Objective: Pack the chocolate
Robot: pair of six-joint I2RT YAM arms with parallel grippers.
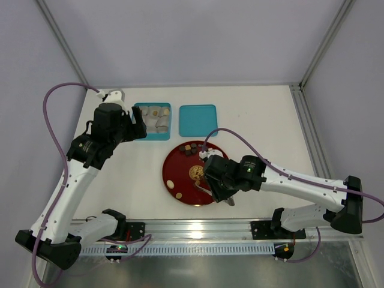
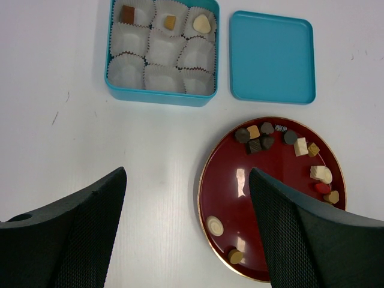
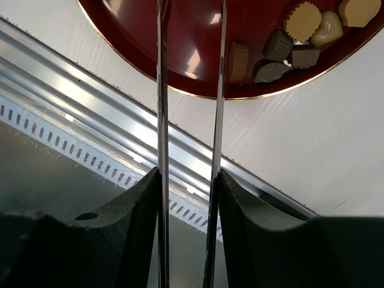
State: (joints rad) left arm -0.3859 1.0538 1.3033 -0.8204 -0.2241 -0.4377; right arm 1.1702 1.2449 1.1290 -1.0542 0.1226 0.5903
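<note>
The chocolate lies as several small brown, tan and cream pieces along the far edge of the red plate, with two round pieces near its left rim. Three pieces sit in paper cups in the blue box. My left gripper hangs open and empty above the table, left of the plate. My right gripper is shut on metal tongs, whose blades reach over the plate beside a tan piece; their tips are out of the wrist camera's view. Seen from above, the right gripper is at the plate's near right edge.
The box's blue lid lies flat to the right of the box, behind the plate. An aluminium rail runs along the table's near edge, just under my right gripper. Frame posts stand at the back corners.
</note>
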